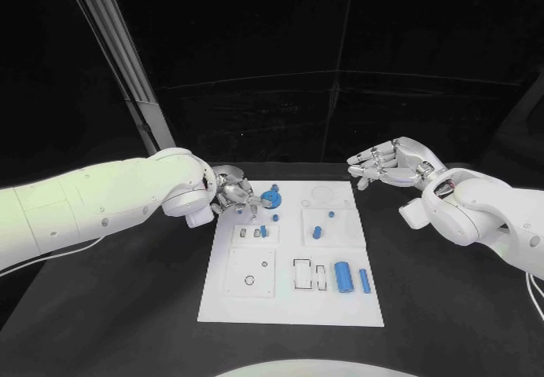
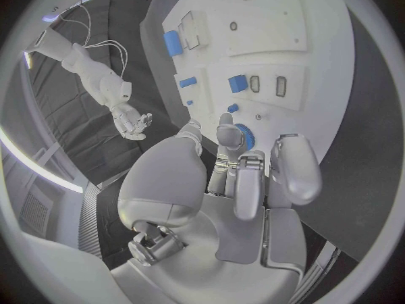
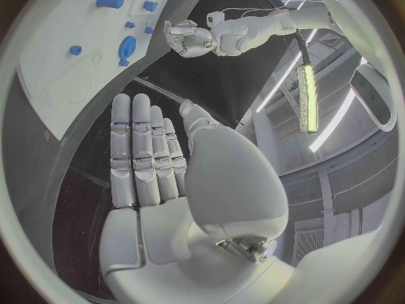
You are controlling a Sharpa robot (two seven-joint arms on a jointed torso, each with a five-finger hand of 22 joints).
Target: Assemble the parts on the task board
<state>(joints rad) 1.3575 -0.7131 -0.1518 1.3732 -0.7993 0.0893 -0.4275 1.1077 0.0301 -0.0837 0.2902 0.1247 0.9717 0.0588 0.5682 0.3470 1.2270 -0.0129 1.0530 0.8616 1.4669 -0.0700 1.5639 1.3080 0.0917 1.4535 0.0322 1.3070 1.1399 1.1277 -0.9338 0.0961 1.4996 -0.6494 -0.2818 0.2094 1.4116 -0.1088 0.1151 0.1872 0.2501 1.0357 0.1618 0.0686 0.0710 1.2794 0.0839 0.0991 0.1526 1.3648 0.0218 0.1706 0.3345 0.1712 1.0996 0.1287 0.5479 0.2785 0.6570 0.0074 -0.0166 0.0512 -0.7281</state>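
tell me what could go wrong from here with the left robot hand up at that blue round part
1. The left robot hand has fingertips at the blue round part; whether it grips it is unclear, so the part could slip or tilt.
2. Small blue pieces lie close by on the task board; a sweeping finger might knock them.

I count one task board (image 1: 292,306) on the counter (image 1: 113,314), two robot hands, mine, left (image 1: 235,195) and right (image 1: 385,166), and roughly seven blue parts: one round (image 1: 271,198), two large cylinders (image 1: 343,276), several small.
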